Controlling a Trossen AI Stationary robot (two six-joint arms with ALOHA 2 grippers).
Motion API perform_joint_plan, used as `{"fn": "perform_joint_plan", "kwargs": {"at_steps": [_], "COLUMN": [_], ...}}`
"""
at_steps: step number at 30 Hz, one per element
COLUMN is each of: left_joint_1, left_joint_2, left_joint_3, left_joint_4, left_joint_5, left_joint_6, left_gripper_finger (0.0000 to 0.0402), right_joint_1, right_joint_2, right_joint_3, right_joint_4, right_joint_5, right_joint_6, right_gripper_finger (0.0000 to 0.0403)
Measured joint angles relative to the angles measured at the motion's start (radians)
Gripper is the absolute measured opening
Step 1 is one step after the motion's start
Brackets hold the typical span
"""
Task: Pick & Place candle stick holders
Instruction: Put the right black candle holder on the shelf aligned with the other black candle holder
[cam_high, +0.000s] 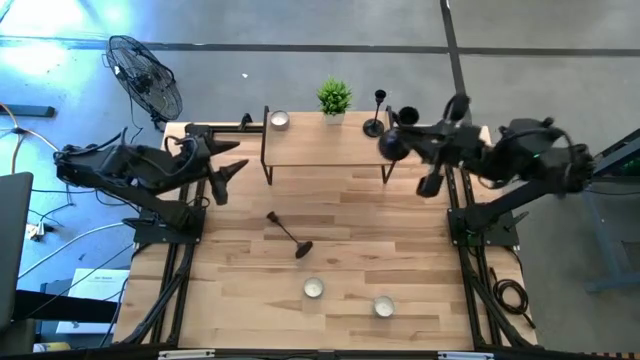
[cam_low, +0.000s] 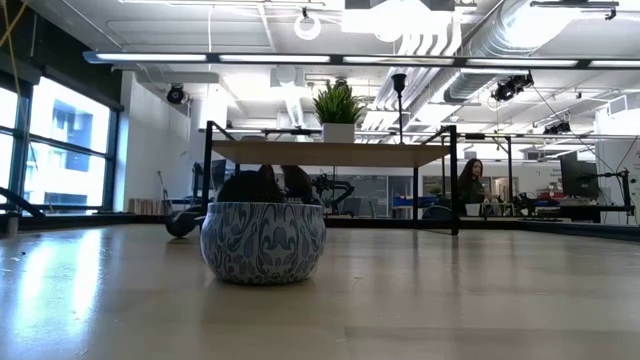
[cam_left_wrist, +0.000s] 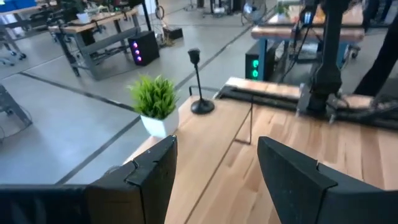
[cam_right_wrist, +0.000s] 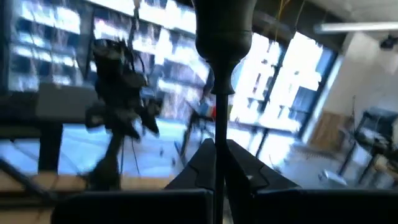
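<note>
The right arm reached in over the table's far right corner, its gripper (cam_right_wrist: 214, 163) clamped on the thin stem of a candlestick (cam_right_wrist: 222, 43) and holding it off the table. The left arm waited at the far left edge, its gripper (cam_left_wrist: 214, 165) pointing inward with the fingers (cam_left_wrist: 152, 171) spread apart and holding nothing.

Open-plan lab, exposed ducts (cam_low: 500, 40), workbenches (cam_left_wrist: 93, 25)

held candlestick (cam_right_wrist: 222, 74) cup cut off by frame top, stem foot hidden between right hand (cam_right_wrist: 216, 163) fingers
</note>
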Motion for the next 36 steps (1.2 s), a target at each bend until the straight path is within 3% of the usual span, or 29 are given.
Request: {"fn": "perform_joint_plan", "kwargs": {"at_steps": [3,8,14,19,23,28,36], "left_joint_1": [0.000,0.000,0.000,0.000,0.000,0.000,0.000], "left_joint_2": [-0.005,-0.010,-0.010,-0.010,-0.010,-0.010,-0.009], "left_joint_3": [0.000,0.000,0.000,0.000,0.000,0.000,0.000], "left_joint_4": [-0.019,-0.029,-0.028,-0.029,-0.032,-0.055,-0.110], "left_joint_5": [0.003,0.001,0.003,0.052,0.061,0.061,0.061], "left_joint_6": [0.000,0.068,0.127,0.126,0.110,0.053,-0.022], "left_gripper_finger": [0.0219,0.0219,0.0218,0.0218,0.0218,0.0218,0.0218], "right_joint_1": [-0.048,-0.153,-0.260,-0.357,-0.425,-0.486,-0.547], "right_joint_2": [-0.034,-0.069,-0.020,0.043,0.099,0.151,0.249], "right_joint_3": [-0.140,-0.373,-0.564,-0.595,-0.595,-0.595,-0.594], "right_joint_4": [0.171,0.399,0.586,0.583,0.607,0.621,0.607], "right_joint_5": [-0.028,-0.088,-0.117,-0.133,-0.213,-0.168,-0.201], "right_joint_6": [-0.011,0.109,0.248,0.310,0.371,0.439,0.465], "right_gripper_finger": [0.0005,0.0005,0.0005,0.0005,0.0005,0.0005,0.0005]}}
